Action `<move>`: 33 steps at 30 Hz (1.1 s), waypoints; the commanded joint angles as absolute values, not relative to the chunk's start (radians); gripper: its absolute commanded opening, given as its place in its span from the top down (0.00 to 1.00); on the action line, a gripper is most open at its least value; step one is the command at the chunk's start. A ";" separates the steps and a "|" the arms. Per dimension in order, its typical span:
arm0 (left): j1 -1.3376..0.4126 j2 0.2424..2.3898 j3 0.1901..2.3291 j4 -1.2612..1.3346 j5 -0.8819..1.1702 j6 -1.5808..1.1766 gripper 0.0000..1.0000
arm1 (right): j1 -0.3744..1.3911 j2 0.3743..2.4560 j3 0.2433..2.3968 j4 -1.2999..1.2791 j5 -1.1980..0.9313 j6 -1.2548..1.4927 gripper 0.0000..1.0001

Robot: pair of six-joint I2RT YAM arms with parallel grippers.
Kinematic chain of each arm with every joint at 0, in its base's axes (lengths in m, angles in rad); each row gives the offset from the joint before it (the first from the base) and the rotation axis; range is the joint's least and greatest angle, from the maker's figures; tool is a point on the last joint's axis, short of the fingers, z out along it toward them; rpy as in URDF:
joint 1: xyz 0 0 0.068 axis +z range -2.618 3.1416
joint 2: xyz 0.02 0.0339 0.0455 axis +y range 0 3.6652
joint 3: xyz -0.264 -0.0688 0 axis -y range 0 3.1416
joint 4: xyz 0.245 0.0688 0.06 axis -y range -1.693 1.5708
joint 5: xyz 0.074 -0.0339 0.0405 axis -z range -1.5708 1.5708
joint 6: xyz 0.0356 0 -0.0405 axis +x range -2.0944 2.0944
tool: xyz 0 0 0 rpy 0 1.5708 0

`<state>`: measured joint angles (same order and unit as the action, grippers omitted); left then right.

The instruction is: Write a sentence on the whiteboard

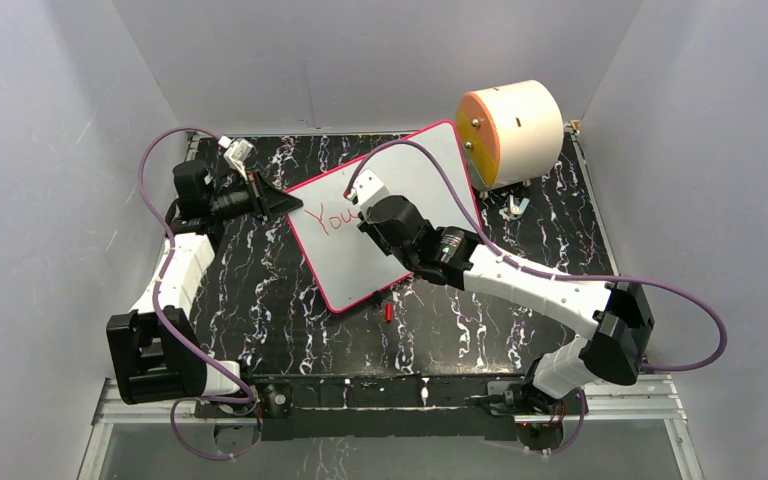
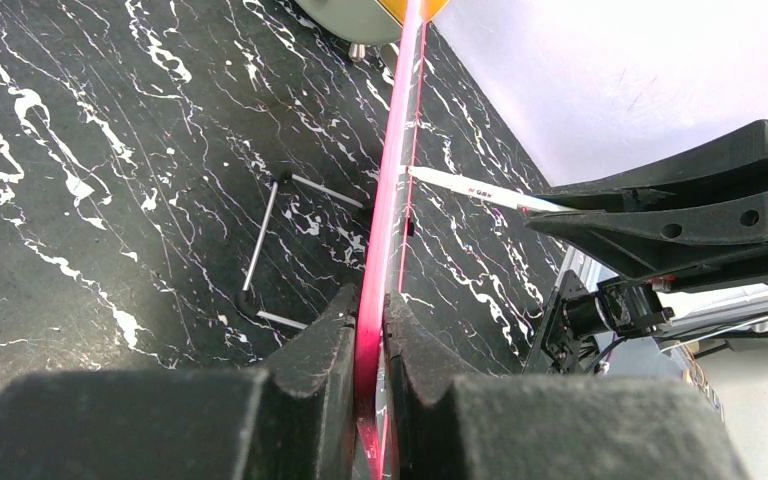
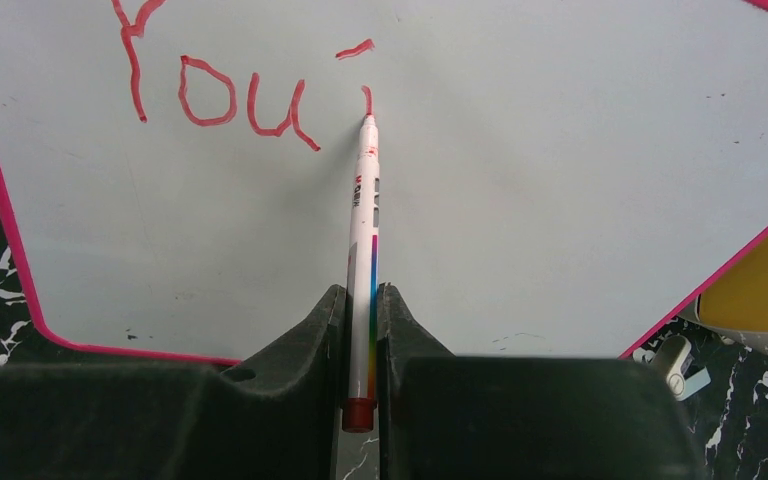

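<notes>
Black marbled table [image 1: 260,300]; mid-frame, the left gripper [image 2: 370,325] pinches the whiteboard [image 1: 415,175] edge. The right gripper [image 3: 361,305] pinches a marker [image 3: 365,200], its tip apparently touching beside the sentence [image 3: 220,100].

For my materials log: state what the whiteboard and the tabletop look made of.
The whiteboard: smooth white face with faint sheen, likely coated board; thin pink frame, probably plastic. The tabletop: black with white veining, marble-look, possibly printed laminate rather than stone.

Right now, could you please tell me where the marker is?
In the right wrist view, the marker sits clamped in the right gripper, its tip on the whiteboard just right of the red lettering "You".
</notes>
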<state>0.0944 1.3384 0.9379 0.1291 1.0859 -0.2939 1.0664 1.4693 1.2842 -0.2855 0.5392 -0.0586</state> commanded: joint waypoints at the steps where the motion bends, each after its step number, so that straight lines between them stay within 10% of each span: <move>1: 0.084 1.351 0.945 0.070 1.035 -0.256 1.00 | 1.063 1.444 1.279 -0.320 0.529 -0.036 1.00; 33: 0.083 1.354 0.946 0.068 1.036 -0.255 1.00 | 1.057 1.437 1.244 -0.216 0.556 -0.039 1.00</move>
